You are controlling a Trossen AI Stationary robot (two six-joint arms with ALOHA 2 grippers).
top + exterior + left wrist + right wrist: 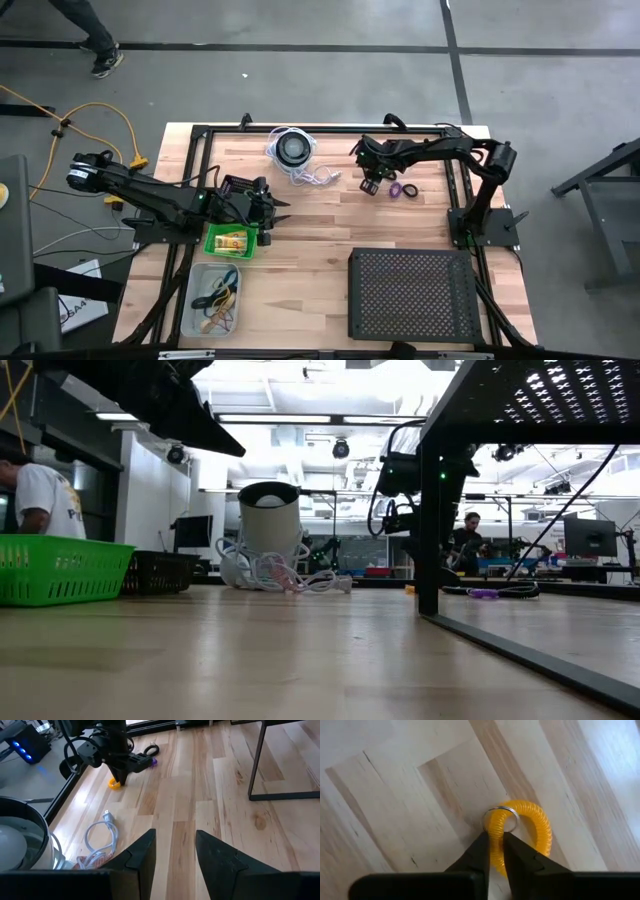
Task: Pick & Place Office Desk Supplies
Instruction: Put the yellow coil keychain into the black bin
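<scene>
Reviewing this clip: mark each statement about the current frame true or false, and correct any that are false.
1. The right gripper is closed on a yellow coil ring. True.
2. The left gripper holds a rubber band. False: its fingers are open and empty, above bare wood.
3. A purple ring lies on the table near the right gripper. True.
4. The green basket sits on the black perforated tray. False: it sits on the table near the left gripper, apart from the tray.

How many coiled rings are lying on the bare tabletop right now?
3: a yellow ring pinched in the right gripper, plus a purple ring and a black ring just beside it. Others may be hidden.
</scene>
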